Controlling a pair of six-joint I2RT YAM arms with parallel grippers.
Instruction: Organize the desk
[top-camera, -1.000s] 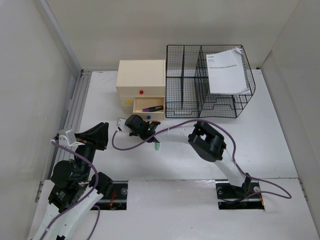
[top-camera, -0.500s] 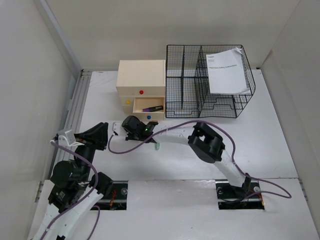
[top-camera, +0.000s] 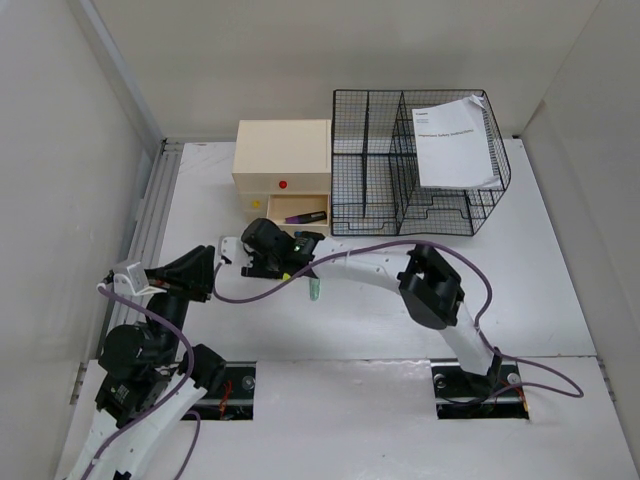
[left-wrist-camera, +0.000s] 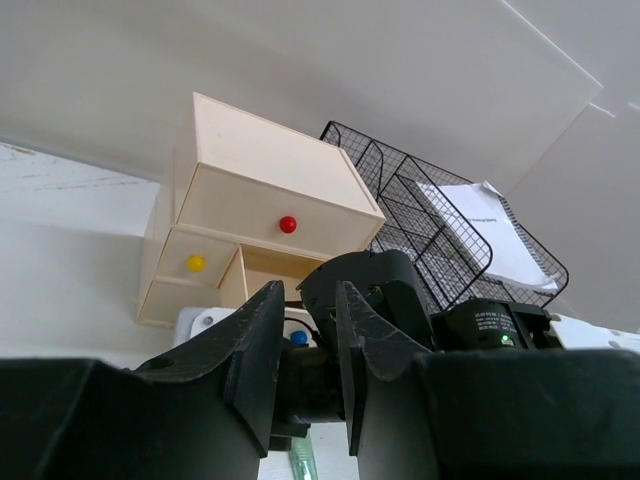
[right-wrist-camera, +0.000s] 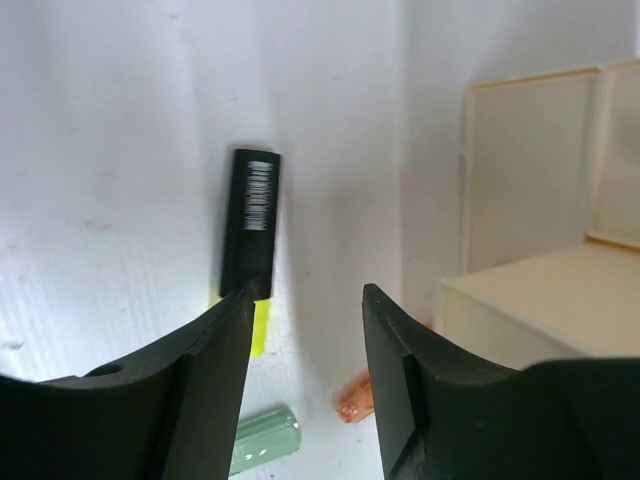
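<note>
The white desk (top-camera: 560, 290) carries a cream drawer box (top-camera: 282, 160) and a black wire rack (top-camera: 400, 190). My right gripper (top-camera: 258, 262) reaches across to the front of the box and hangs open over the tabletop. In the right wrist view its jaws (right-wrist-camera: 307, 295) stand wide apart with nothing between them. Below them lie a black-capped yellow marker (right-wrist-camera: 250, 235), a pale green marker (right-wrist-camera: 262, 440) and a small orange piece (right-wrist-camera: 355, 398). My left gripper (top-camera: 205, 262) stays at the left; its fingers (left-wrist-camera: 262, 340) are a narrow gap apart and hold nothing.
The box's bottom drawer (top-camera: 300, 212) is pulled out with a dark pen inside. A paper booklet (top-camera: 455, 140) leans in the rack's right section. The green marker (top-camera: 314, 290) lies in front of the box. A ribbed rail (top-camera: 150, 220) runs along the desk's left edge.
My right gripper has opened and shifted left and toward the drawer box, and its elbow swung right. The left arm has barely moved.
</note>
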